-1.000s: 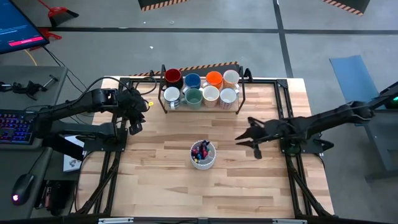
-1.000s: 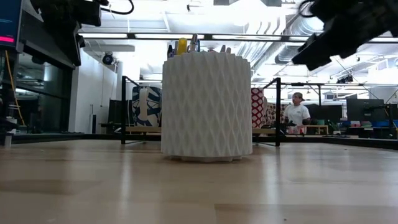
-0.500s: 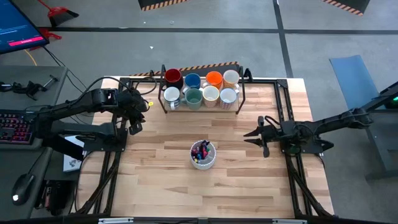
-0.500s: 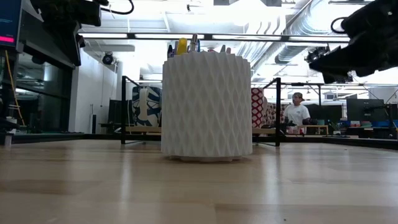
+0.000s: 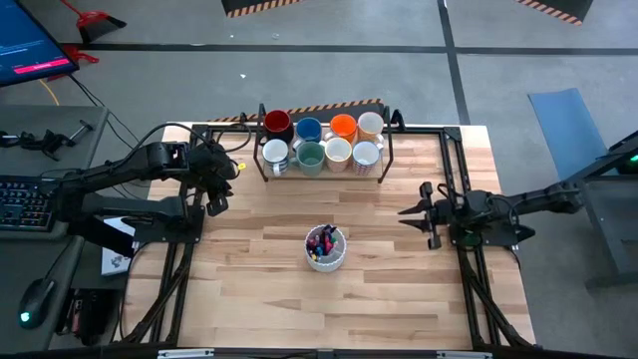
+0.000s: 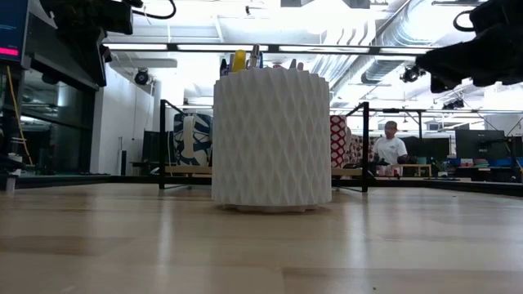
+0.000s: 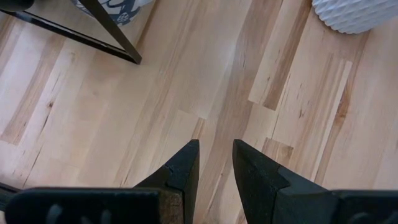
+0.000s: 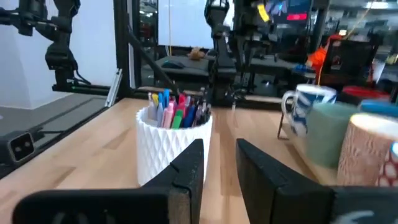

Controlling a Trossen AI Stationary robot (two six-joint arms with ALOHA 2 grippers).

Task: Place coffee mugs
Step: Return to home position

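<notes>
Overall: you have all eight coffee mugs in the shelf (image 5: 389, 150) at the far edge of the table (image 5: 399, 289), so the placing looks finished.
Far row: dark red mug (image 5: 277, 124), blue mug (image 5: 308, 130), orange mug (image 5: 343, 127) and cream mug (image 5: 370, 125), from left to right.
Near row: white mug (image 5: 275, 154), green mug (image 5: 310, 156) and two patterned mugs (image 5: 365, 155), packed side by side so that all fit inside the black frame.
Pen cup (image 5: 325, 247): it stands alone at the table's middle, well apart from the shelf; it is no part of your job, so leave it be.
Left hand (image 5: 213, 199): it hangs over the table's left side, near the shelf's left end, fingers narrowly parted and carrying nothing, aimed down at bare wood.
Right hand (image 5: 417, 213): it sits over the table's right side, pointing left towards the pen cup, fingers narrowly parted and empty; it is clear of the shelf, likely so you can fold the arm home without brushing a mug.
Next: nothing looks left to carry; you probably only need to park both arms.
</notes>
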